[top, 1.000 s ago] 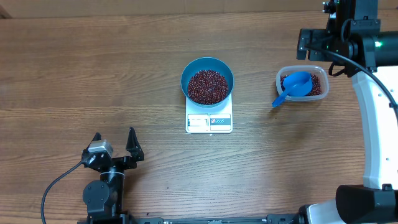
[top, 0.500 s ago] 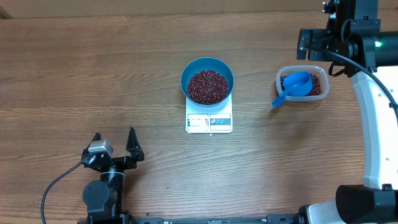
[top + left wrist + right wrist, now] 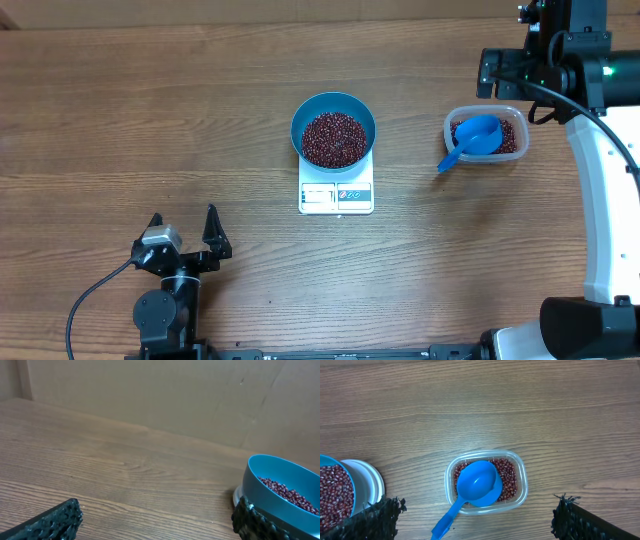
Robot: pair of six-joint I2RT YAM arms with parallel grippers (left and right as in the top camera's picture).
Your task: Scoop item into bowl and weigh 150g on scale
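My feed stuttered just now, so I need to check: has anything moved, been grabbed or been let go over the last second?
Nothing has visibly changed. The left gripper and right gripper stay open, empty and where they were. The bowl of beans remains on the scale, and the scoop still lies in the tub.

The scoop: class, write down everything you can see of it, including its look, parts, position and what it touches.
The scoop is glossy bright blue, plastic by the look, with a round cup and a short straight handle. It lies in the clear tub, cup mouth up and empty, resting on the beans. The handle crosses the tub's rim and sticks out over the table. Nothing grips it.
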